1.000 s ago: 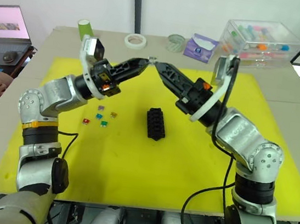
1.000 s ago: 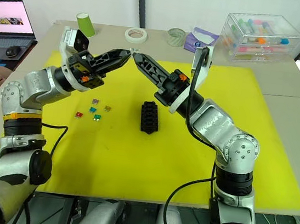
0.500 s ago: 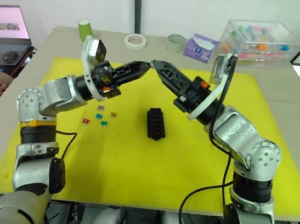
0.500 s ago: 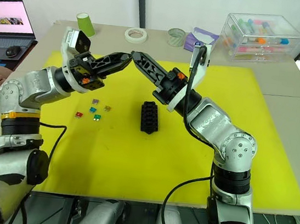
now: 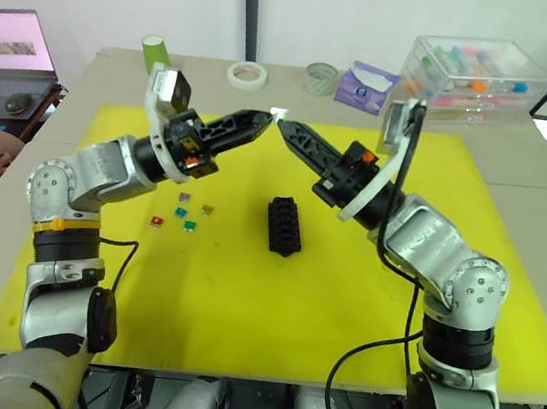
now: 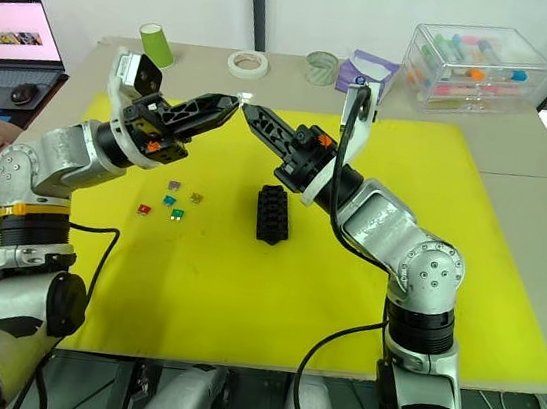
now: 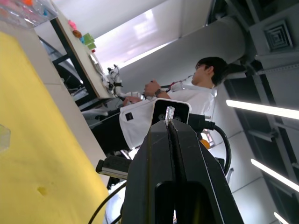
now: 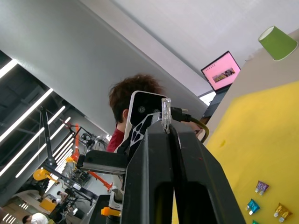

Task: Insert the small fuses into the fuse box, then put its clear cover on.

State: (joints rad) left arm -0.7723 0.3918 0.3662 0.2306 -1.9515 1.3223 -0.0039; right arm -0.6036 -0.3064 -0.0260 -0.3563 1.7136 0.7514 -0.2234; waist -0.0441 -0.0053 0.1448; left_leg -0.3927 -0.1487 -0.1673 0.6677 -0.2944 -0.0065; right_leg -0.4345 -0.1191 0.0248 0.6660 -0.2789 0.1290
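My left gripper (image 5: 264, 119) and right gripper (image 5: 287, 127) meet tip to tip in the air, each with its fingers pressed narrow. Between the tips sits a tiny translucent fuse (image 5: 278, 115). Each wrist view shows a pale sliver standing up from the closed fingertips, so I judge both grippers have a pinch on it. I read this as a handover or a re-grip. The piece is too small to turn within one gripper, so a second pinch lets me reorient it, blades down, for a slot.

I hold it high, toward 12 o'clock from the fuse box (image 5: 286, 225), so my arms clear what lies below. The fuse box lies flat in the middle of the yellow mat (image 5: 239, 311), slots up, with nothing on it that I can make out. The other small fuses (image 5: 181, 213) lie loose in a cluster at its 9 o'clock, near but apart from it.

One gripper must let go cleanly, or the fuse could flick away.
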